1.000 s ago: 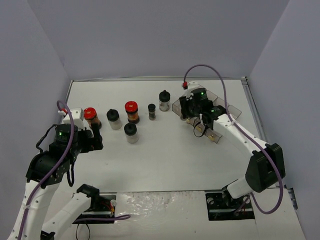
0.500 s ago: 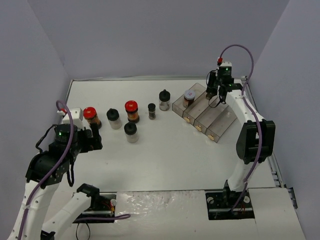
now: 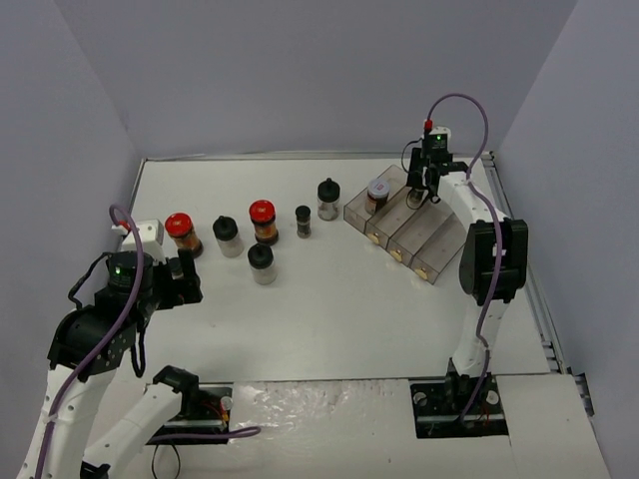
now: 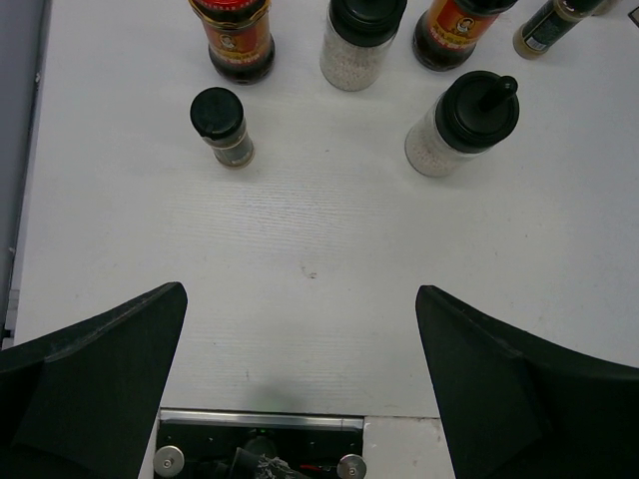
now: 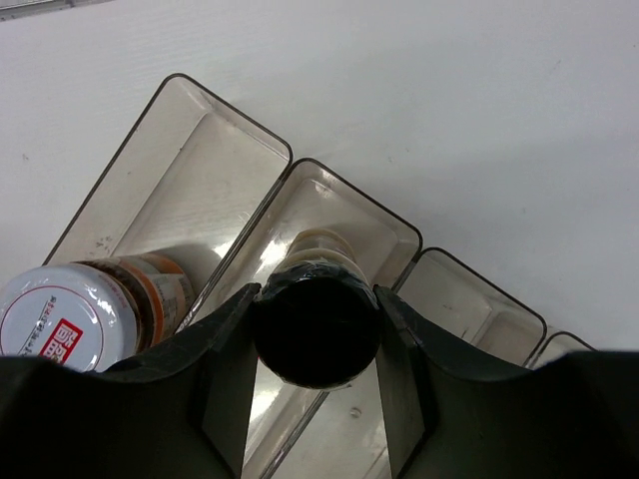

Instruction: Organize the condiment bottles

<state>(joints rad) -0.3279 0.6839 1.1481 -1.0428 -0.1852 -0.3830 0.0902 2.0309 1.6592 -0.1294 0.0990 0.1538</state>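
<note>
A: Seven condiment bottles (image 3: 262,264) out on the table (image 3: 329,319), outside the tray (image 3: 427,247). Why so?

B: Waiting to be sorted, by the look of it. Tray slanted at the far right, four slots side by side, probably placed for the right arm's reach.

A: And the right gripper (image 5: 316,299)?

B: Clamped narrow on a black-capped jar (image 5: 316,344), cap up, right over the second slot. Held upright, likely for going straight down. Cannot tell whether touching the slot floor.

A: Anything in the way there?

B: Only the white-lidded jar (image 5: 65,319) in the first slot, just beside. Close to one finger, so little room for swinging sideways.

A: Left gripper (image 4: 300,294)?

B: Spread wide, holding nothing, hovering high before the row. Ahead: two red-capped bottles (image 3: 181,232) (image 3: 263,222), three taller black-capped bottles (image 3: 229,237), a thin dark bottle (image 3: 304,222). Nearest and smallest, a stubby jar (image 4: 222,125), with nothing between it and the fingers. Probably the easiest pick.
</note>
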